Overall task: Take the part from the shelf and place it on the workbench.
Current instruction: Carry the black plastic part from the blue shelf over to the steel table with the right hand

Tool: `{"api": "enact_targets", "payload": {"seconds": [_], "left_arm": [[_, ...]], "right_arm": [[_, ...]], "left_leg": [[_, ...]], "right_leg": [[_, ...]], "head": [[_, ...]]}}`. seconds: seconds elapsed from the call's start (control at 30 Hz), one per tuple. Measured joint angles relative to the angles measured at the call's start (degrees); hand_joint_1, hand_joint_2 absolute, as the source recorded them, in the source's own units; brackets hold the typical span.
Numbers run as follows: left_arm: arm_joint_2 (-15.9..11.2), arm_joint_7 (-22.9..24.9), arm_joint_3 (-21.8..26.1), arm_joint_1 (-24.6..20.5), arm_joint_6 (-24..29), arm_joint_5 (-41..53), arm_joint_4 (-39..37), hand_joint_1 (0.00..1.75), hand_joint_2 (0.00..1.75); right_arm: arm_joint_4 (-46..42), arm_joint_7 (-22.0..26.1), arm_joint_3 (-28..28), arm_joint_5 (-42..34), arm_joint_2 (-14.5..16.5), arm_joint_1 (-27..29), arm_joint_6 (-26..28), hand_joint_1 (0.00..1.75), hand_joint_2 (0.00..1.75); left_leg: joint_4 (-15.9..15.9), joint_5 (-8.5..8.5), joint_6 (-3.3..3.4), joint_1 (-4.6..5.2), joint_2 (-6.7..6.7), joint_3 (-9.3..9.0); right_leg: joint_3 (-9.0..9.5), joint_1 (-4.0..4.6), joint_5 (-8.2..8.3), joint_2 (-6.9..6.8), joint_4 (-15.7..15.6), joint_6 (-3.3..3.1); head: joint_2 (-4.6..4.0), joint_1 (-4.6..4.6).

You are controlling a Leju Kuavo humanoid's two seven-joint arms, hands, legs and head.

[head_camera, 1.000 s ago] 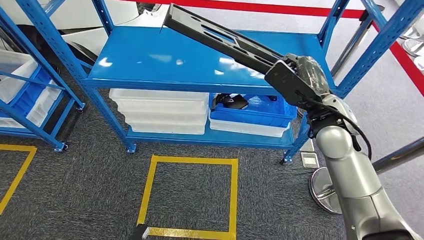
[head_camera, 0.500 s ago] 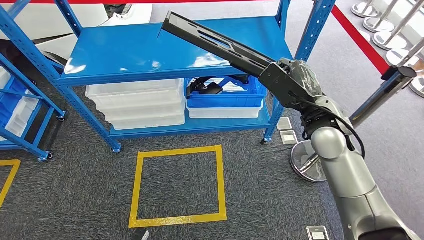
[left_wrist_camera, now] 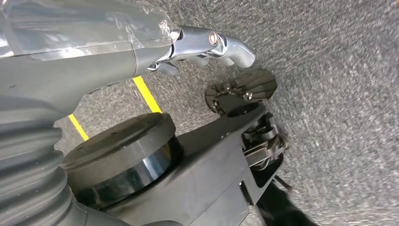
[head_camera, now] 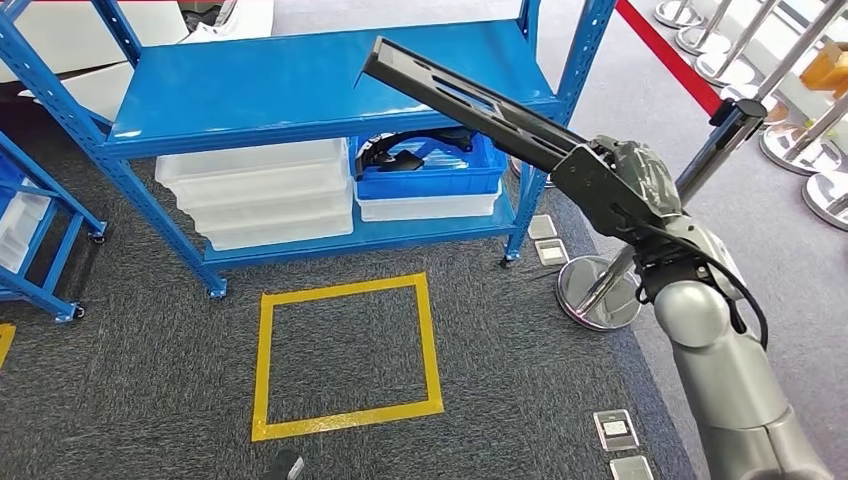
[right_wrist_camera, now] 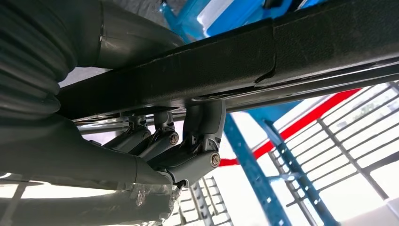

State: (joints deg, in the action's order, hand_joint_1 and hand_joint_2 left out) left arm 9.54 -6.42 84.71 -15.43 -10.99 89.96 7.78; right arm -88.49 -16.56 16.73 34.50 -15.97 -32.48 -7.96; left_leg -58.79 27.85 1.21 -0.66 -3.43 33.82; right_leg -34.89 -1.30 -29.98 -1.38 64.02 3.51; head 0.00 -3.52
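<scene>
A long black slotted part sticks out up and to the left from my right hand, which grips its near end. The part's far end hangs in the air over the right side of the blue shelf's top board, clear of it. In the right wrist view the dark fingers wrap the part's black bar from below. My left hand hangs over the grey carpet with nothing in it, its fingers loosely stretched out.
Under the shelf's top board stand stacked white bins and a blue bin with black parts. A yellow taped square marks the carpet. A chrome stanchion base, red barrier tape and floor sockets lie right. Another blue rack stands left.
The whole picture has shifted: the camera has turned to the right, so the shelf sits further left and more floor and stanchions show. My right hand keeps its grip on the part.
</scene>
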Motion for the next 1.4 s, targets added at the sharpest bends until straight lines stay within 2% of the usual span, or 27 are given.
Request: {"api": "enact_targets", "payload": {"seconds": [0.03, 0.07, 0.13, 0.2, 0.27, 0.33, 0.37, 0.4, 0.43, 0.47, 0.53, 0.6, 0.67, 0.73, 0.8, 0.83, 0.87, 0.9, 0.93, 1.0, 1.07, 1.13, 1.2, 1.27, 1.33, 1.37, 1.4], "left_arm": [[-0.01, 0.11, -0.01, -0.09, 0.0, 0.01, 0.0, 0.0, 1.75], [-0.02, 0.22, -0.03, -0.18, 0.0, 0.01, 0.0, 0.0, 1.75], [-0.03, 0.55, -0.09, -0.28, -0.01, 0.01, 0.0, 0.0, 1.75], [-0.05, 0.96, -0.22, -0.34, 0.0, 0.01, 0.0, 0.0, 1.75], [-0.08, 1.21, -0.4, -0.3, 0.0, 0.0, 0.0, 0.0, 1.75], [-0.09, 1.32, -0.49, -0.14, 0.02, 0.0, 0.0, 0.0, 1.75], [-0.09, 1.36, -0.51, -0.06, 0.03, 0.01, 0.0, 0.0, 1.75], [-0.1, 1.36, -0.54, 0.0, -0.02, 0.01, 0.0, 0.0, 1.75], [-0.1, 1.34, -0.56, 0.03, -0.18, 0.01, 0.0, 0.0, 1.75], [-0.14, 1.24, -0.59, 0.01, -0.45, 0.01, 0.0, 0.0, 1.75], [-0.27, 0.93, -0.67, -0.12, -1.11, 0.0, 0.0, 0.0, 1.75], [-0.36, 0.61, -0.79, -0.26, -1.5, -0.02, 0.0, 0.0, 1.75], [-0.31, 0.26, -0.89, -0.36, -1.67, -0.02, -0.04, 0.0, 1.75], [-0.26, -0.05, -0.95, -0.5, -1.72, -0.02, -0.08, 0.0, 1.75], [-0.25, -0.11, -1.01, -0.45, -1.67, -0.02, -0.09, 0.0, 1.75], [-0.25, -0.09, -1.02, -0.31, -1.63, -0.02, -0.09, 0.0, 1.75], [-0.25, -0.07, -1.02, -0.17, -1.59, -0.02, -0.09, 0.0, 1.75], [-0.25, -0.06, -1.02, -0.07, -1.57, -0.02, -0.09, 0.0, 1.75], [-0.25, -0.06, -1.02, -0.04, -1.54, -0.02, -0.09, 0.0, 1.75], [-0.26, -0.16, -1.03, -0.15, -1.42, -0.02, -0.09, 0.0, 1.75], [-0.28, -0.29, -1.04, -0.32, -1.27, -0.02, -0.09, 0.0, 1.75], [-0.3, -0.35, -1.04, -0.42, -1.08, -0.1, -0.09, 0.0, 1.75], [-0.3, -0.36, -1.04, -0.48, -0.79, -0.27, -0.09, 0.0, 1.75], [-0.3, -0.36, -1.04, -0.49, -0.52, -0.38, -0.09, 0.0, 1.75], [-0.3, -0.36, -1.04, -0.36, -0.38, -0.43, -0.09, 0.0, 1.75], [-0.3, -0.36, -1.04, -0.28, -0.36, -0.44, -0.09, 0.0, 1.75], [-0.3, -0.35, -1.04, -0.21, -0.32, -0.45, -0.09, 0.0, 1.75]], "right_arm": [[-0.29, 0.01, -0.11, 0.3, -0.03, -0.02, 0.01, 1.75, 1.75], [-0.52, 0.02, -0.28, 0.62, -0.06, -0.05, 0.04, 1.75, 1.75], [-0.78, 0.04, -0.65, 1.3, -0.13, 0.07, 0.04, 1.75, 1.75], [-1.02, 0.05, -0.86, 1.85, -0.18, 0.19, -0.1, 1.75, 1.75], [-1.32, 0.06, -0.91, 2.13, -0.19, 0.17, -0.27, 1.75, 1.75], [-1.44, 0.06, -0.92, 2.3, -0.19, 0.2, -0.38, 1.75, 1.75], [-1.45, 0.07, -0.92, 2.39, -0.18, 0.24, -0.45, 1.75, 1.75], [-1.47, 0.1, -0.92, 2.48, -0.17, 0.27, -0.55, 1.75, 1.75], [-1.48, 0.16, -0.92, 2.54, -0.17, 0.27, -0.68, 1.75, 1.75], [-1.49, 0.27, -0.92, 2.6, -0.16, 0.24, -0.81, 1.75, 1.75], [-1.46, 0.62, -0.92, 2.6, -0.15, -0.01, -1.04, 1.75, 1.75], [-1.3, 1.19, -0.92, 2.57, -0.08, -0.54, -1.13, 1.75, 1.75], [-1.01, 1.89, -0.91, 2.66, 0.05, -1.07, -1.02, 1.75, 1.75], [-0.67, 2.36, -0.89, 2.9, 0.16, -1.7, -0.87, 1.75, 1.75], [-0.36, 2.49, -0.85, 2.99, 0.26, -2.27, -0.86, 1.75, 1.75], [-0.2, 2.52, -0.81, 2.9, 0.31, -2.35, -0.88, 1.75, 1.75], [-0.03, 2.52, -0.78, 2.75, 0.33, -2.3, -0.9, 1.75, 1.75], [0.16, 2.51, -0.75, 2.61, 0.34, -2.21, -0.91, 1.75, 1.75], [0.33, 2.5, -0.74, 2.54, 0.34, -2.15, -0.92, 1.75, 1.75], [0.58, 2.49, -0.74, 2.5, 0.34, -2.22, -0.9, 1.75, 1.75], [0.78, 2.52, -0.73, 2.49, 0.38, -2.45, -0.87, 1.75, 1.75], [1.07, 2.64, -0.73, 2.48, 0.4, -2.7, -0.87, 1.75, 1.75], [1.43, 2.81, -0.71, 2.43, 0.55, -3.03, -0.87, 1.75, 1.75], [1.77, 2.95, -0.69, 2.37, 0.77, -3.43, -0.86, 1.75, 1.75], [2.16, 3.04, -0.67, 2.34, 0.93, -3.61, -0.85, 1.75, 1.75], [2.39, 3.08, -0.65, 2.32, 1.02, -3.61, -0.85, 1.75, 1.75], [2.62, 3.12, -0.62, 2.29, 1.13, -3.59, -0.84, 1.75, 1.75]], "left_leg": [[-0.28, -0.12, -0.31, 0.1, -0.39, 0.29], [-0.49, -0.24, -0.62, 0.22, -0.75, 0.48], [-0.51, -0.58, -1.32, 0.32, -1.36, 0.6], [-1.47, 0.31, -2.04, 0.15, -0.64, 0.96], [-6.16, 3.78, -2.55, 0.0, 1.45, 2.74], [-13.46, 7.63, -2.7, 0.04, 2.67, 5.46], [-15.77, 8.38, -2.67, 0.05, 2.83, 6.15], [-16.1, 8.08, -2.52, 0.08, 2.92, 5.9], [-14.08, 6.75, -2.26, 0.1, 3.07, 4.52], [-10.31, 4.88, -1.88, 0.16, 3.68, 2.34], [-3.17, 2.48, -1.15, 0.18, 5.77, -1.26], [-0.69, 2.16, -0.78, 0.35, 6.81, -2.06], [0.0, 1.53, -0.39, 0.23, 5.9, -2.01], [0.92, 0.71, 0.25, -0.18, 4.88, -2.01], [1.25, 0.34, 0.56, -0.28, 3.83, -1.82], [1.22, 0.31, 0.57, -0.29, 3.25, -1.74], [1.19, 0.29, 0.54, -0.33, 2.69, -1.71], [1.15, 0.3, 0.47, -0.4, 2.14, -1.72], [1.09, 0.33, 0.34, -0.52, 1.64, -1.74], [0.8, 0.52, -0.25, -0.67, 0.82, -1.73], [0.49, 0.71, -1.09, -0.49, 0.29, -1.67], [0.56, 0.61, -1.85, -0.35, -0.25, -1.72], [-0.02, 1.26, -2.56, -0.54, 0.12, -1.6], [-4.23, 4.35, -2.96, -0.62, 1.69, -0.05], [-11.83, 8.36, -2.92, -0.46, 2.74, 3.03], [-14.69, 9.37, -2.8, -0.38, 2.88, 4.19], [-15.62, 9.33, -2.59, -0.3, 2.94, 4.47]], "right_leg": [[1.82, 0.17, 0.58, -0.56, -3.07, -0.4], [2.67, 0.36, 0.78, -0.9, -4.81, -0.88], [2.28, 0.57, 1.11, -0.24, -5.16, -2.06], [1.89, 0.4, 1.75, 0.34, -5.36, -3.06], [1.37, 0.28, 2.38, 0.83, -5.53, -3.94], [0.7, 0.48, 2.83, 1.57, -5.44, -4.37], [0.38, 0.59, 3.02, 2.05, -5.34, -4.44], [0.1, 0.67, 3.18, 2.57, -5.21, -4.44], [-0.1, 0.74, 3.29, 3.11, -5.05, -4.41], [-0.23, 0.78, 3.35, 3.57, -4.87, -4.37], [-0.6, 0.85, 3.48, 4.36, -4.49, -4.11], [-1.19, 0.63, 3.87, 5.1, -4.35, -3.47], [-1.61, 0.47, 4.24, 5.64, -4.43, -2.68], [-2.63, 0.61, 2.69, 4.44, -2.54, -2.22], [-5.2, 0.45, -0.98, 2.64, 3.59, -1.85], [-6.62, 0.24, -2.54, 2.24, 7.21, -1.55], [-7.51, 0.04, -3.28, 2.01, 9.75, -1.25], [-7.45, -0.16, -2.96, 1.81, 10.3, -0.97], [-6.29, -0.36, -1.67, 1.55, 8.53, -0.74], [-1.94, -0.47, 1.53, -0.04, 0.67, -0.46], [0.64, -0.23, 2.87, -1.2, -4.64, -1.04], [0.52, 0.03, 3.0, -0.69, -5.24, -2.09], [0.26, -0.05, 3.42, -0.07, -5.44, -2.99], [0.09, -0.17, 3.88, 0.45, -5.69, -3.77], [-0.17, 0.08, 4.14, 1.13, -5.7, -4.2], [-0.33, 0.24, 4.28, 1.59, -5.69, -4.32], [-0.52, 0.37, 4.45, 2.11, -5.69, -4.4]], "head": [[0.0, -0.37], [0.0, -0.56], [0.0, -0.37], [0.0, 0.0], [0.0, 0.81], [0.0, 1.77], [0.0, 2.11], [0.0, 2.41], [0.0, 2.74], [0.0, 3.1], [0.0, 3.55], [0.0, 3.63], [0.0, 3.86], [0.0, 3.57], [0.0, 2.72], [0.0, 2.36], [0.0, 1.97], [0.0, 1.51], [0.0, 1.03], [0.0, -0.01], [0.0, -0.69], [0.0, -0.67], [0.0, -0.38], [0.0, -0.13], [0.0, -0.01], [0.0, 0.02], [0.0, 0.08]]}}
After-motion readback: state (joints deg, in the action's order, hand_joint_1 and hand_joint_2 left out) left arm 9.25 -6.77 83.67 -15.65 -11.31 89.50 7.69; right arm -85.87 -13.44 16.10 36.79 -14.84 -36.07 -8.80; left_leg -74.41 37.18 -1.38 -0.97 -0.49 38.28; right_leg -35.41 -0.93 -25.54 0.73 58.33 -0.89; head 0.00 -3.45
